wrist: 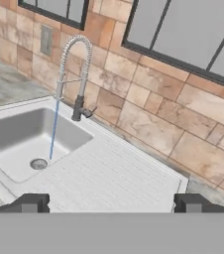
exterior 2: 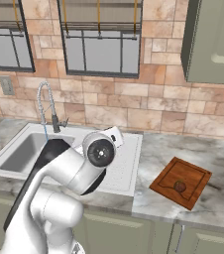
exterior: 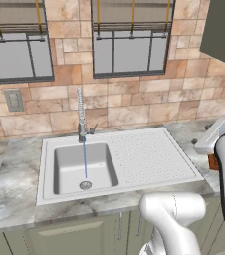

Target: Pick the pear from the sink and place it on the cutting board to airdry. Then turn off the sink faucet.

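The brown pear lies on the reddish-brown cutting board, on the counter right of the sink. The basin holds nothing but its round drain. The chrome faucet stands behind the basin, and a thin blue stream of water runs from it. Its small lever juts from the base. My gripper is open and empty above the ribbed drainboard, facing the faucet and the wall.
A tiled wall with two windows rises behind the counter. An outlet sits left of the faucet. A wall cabinet hangs at the upper right. Marble counter stretches on both sides of the sink.
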{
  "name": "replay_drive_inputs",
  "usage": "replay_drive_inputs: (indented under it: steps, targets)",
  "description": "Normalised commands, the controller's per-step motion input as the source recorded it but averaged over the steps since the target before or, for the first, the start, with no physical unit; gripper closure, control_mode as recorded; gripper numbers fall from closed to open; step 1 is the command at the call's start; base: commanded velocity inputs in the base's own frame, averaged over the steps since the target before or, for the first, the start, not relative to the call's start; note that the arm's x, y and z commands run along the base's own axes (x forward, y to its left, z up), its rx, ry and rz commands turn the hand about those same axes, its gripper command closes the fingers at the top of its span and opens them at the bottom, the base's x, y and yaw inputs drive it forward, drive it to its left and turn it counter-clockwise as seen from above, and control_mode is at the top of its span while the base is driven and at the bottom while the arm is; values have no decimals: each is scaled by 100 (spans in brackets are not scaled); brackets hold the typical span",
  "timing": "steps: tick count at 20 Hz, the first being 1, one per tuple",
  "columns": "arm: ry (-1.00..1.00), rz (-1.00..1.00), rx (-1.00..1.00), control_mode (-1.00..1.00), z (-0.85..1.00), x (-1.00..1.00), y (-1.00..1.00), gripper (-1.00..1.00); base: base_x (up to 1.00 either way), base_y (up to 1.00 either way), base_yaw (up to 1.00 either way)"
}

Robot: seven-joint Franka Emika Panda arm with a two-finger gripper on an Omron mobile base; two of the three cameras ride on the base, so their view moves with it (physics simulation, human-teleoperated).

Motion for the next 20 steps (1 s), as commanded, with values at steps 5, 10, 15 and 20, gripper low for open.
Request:
replay_drive_inputs:
  steps: [5,10,15,20]
  targets:
    - [-1,3,13,-100,31,0,27,-100,0,0,0]
    - [1,0,19,-100,9,0,37,-100,0,0,0]
    - [2,2,20,-100,0,0,43,-100,0,0,0]
    - [-4,9,1,-100,0,-4,38,-100,0,0,0]
